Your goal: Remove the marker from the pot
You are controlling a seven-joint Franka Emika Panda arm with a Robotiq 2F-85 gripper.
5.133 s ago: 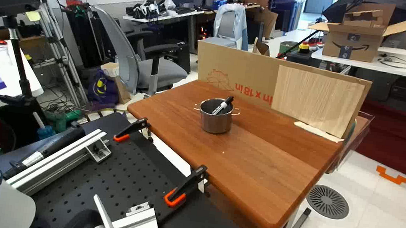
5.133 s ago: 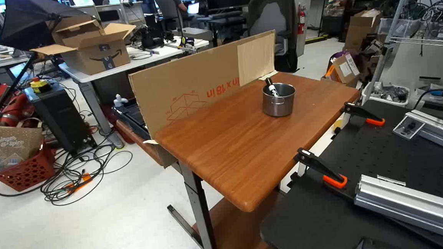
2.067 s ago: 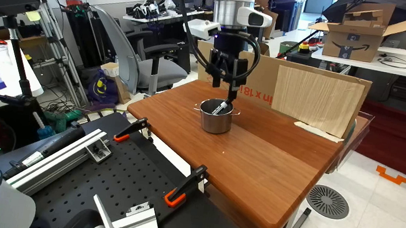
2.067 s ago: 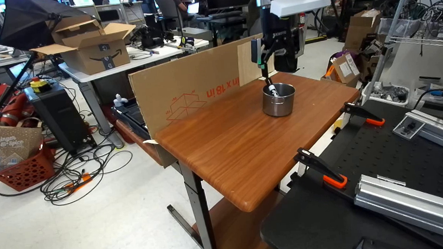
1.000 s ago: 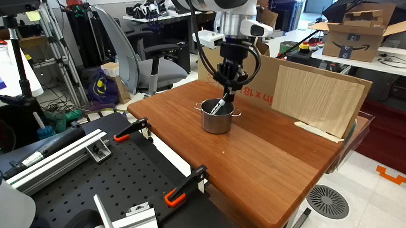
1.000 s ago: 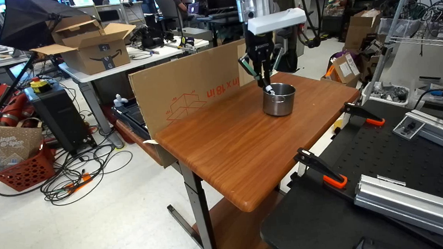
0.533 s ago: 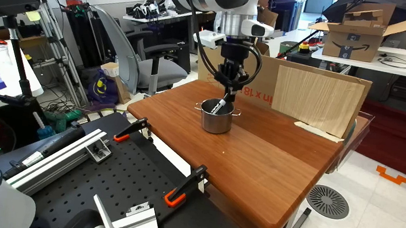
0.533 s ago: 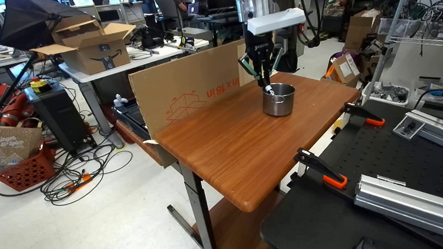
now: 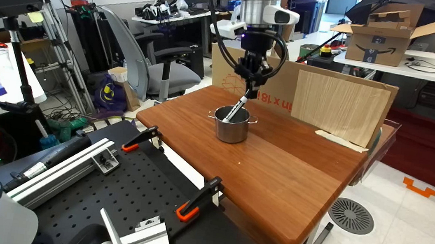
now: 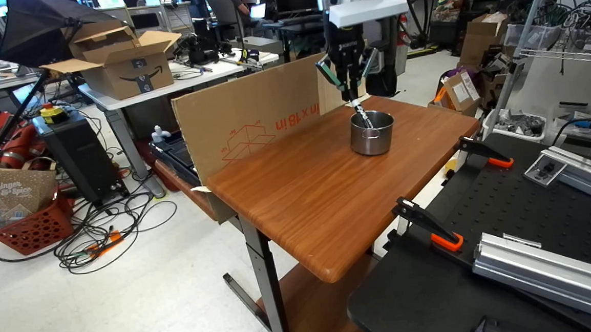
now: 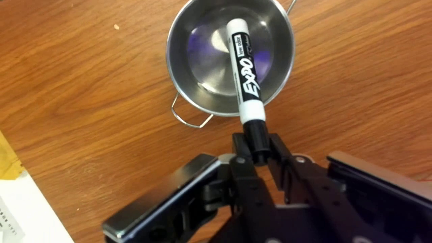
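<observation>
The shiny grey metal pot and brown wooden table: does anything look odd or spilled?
No spill shows, and the pot stands upright. A small pale fleck lies on the table near the pot, looking stray. The red lettering on the tan cardboard panel is oddly upside down.

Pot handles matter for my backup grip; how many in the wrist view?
2 on the pot: one handle at lower left, another handle at upper right, partly cut off.

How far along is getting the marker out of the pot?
The grasp looks done: the gripper is closed on the black cap of the marker. In hand, removal: the marker slants out of the pot, its white end apparently inside. Left: lifting that end clear.
</observation>
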